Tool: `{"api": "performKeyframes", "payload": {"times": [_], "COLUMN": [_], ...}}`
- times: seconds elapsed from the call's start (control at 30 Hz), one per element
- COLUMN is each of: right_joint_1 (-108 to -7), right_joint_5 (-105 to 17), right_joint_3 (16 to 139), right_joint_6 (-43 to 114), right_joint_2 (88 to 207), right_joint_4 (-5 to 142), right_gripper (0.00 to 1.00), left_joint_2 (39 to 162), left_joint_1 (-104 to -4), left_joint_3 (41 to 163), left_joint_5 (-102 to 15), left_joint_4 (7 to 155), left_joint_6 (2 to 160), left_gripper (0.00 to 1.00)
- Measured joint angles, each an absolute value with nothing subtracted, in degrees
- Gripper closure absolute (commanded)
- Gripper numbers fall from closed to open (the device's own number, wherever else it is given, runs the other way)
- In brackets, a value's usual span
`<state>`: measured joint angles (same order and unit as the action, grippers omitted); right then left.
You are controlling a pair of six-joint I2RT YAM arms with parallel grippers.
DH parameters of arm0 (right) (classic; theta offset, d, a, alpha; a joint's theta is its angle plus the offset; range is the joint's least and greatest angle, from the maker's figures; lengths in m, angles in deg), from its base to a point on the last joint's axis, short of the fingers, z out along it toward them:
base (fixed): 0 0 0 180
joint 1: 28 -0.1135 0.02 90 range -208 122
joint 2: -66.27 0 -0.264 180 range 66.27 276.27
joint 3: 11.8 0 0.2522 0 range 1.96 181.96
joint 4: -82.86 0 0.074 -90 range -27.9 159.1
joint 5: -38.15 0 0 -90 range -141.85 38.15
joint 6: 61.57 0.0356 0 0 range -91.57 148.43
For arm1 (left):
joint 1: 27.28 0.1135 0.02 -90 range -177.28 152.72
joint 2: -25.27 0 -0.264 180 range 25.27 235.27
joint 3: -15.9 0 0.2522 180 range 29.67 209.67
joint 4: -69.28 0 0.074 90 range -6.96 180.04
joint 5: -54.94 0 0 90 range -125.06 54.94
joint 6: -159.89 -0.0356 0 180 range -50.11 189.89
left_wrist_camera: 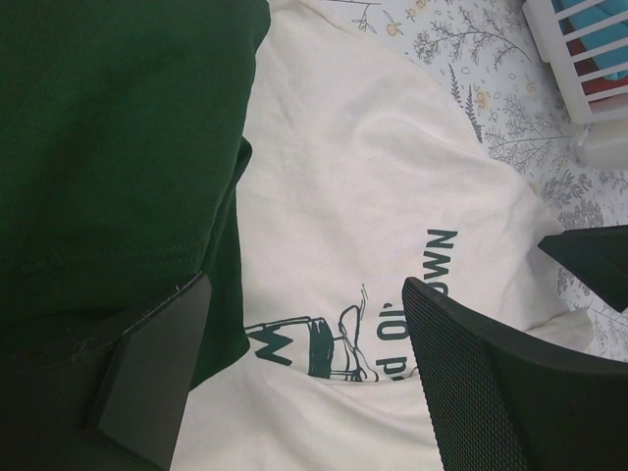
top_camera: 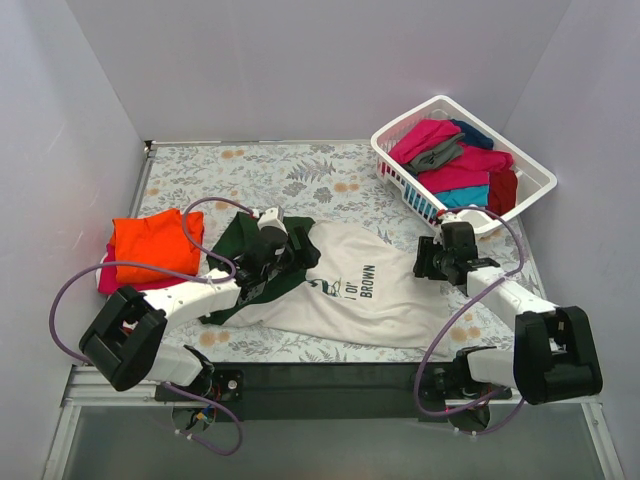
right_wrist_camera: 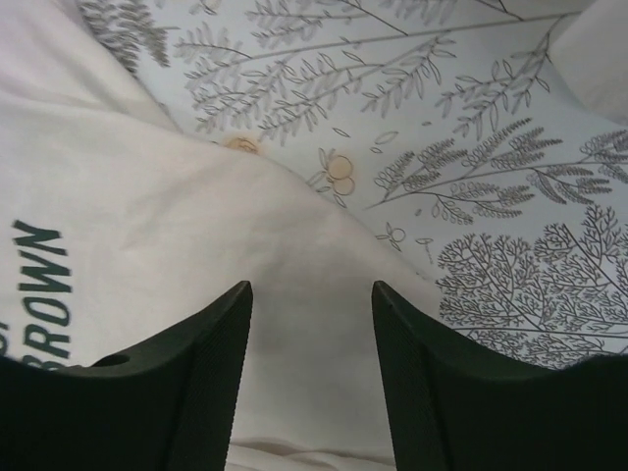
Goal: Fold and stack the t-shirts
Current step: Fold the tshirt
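A cream-white t-shirt (top_camera: 370, 285) with dark green sleeves (top_camera: 240, 235) and a green print lies spread on the table cover. My left gripper (top_camera: 270, 260) hovers over its left part, open. In the left wrist view its jaws (left_wrist_camera: 306, 285) straddle the print beside the green sleeve (left_wrist_camera: 118, 147). My right gripper (top_camera: 425, 262) is at the shirt's right edge. Its jaws (right_wrist_camera: 311, 287) stand apart, with cream cloth (right_wrist_camera: 147, 216) lying under the gap. A folded orange shirt (top_camera: 155, 245) sits on a magenta one (top_camera: 105, 280) at the left.
A white slatted basket (top_camera: 395, 165) at the back right holds several more shirts, among them magenta (top_camera: 425, 140), grey, teal, dark red and navy. The floral table cover (top_camera: 300, 175) runs to the grey walls at the back and both sides.
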<state>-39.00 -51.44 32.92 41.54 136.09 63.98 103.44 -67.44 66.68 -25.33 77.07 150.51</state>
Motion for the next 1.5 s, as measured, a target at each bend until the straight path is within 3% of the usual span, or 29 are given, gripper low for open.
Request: {"api": "performKeyframes", "payload": {"times": [0.5,1.5], "right_joint_1": [-39.88,-39.26], "right_joint_5": [-57.72,-52.19], "right_joint_3": [33.66,39.87], "right_joint_6": [39.9,38.04], "right_joint_2": [139.91,148.09], "right_joint_4": [61.88,68.39], "right_gripper": [0.46,0.46], "left_joint_2": [102.81,102.85], "left_joint_1": [-67.71,-67.77], "left_joint_3": [66.44,63.99], "left_joint_5": [-25.37,-25.7], "left_joint_4": [77.0,76.98], "left_joint_6": [150.64,150.78], "left_gripper": [0.27,0.27]}}
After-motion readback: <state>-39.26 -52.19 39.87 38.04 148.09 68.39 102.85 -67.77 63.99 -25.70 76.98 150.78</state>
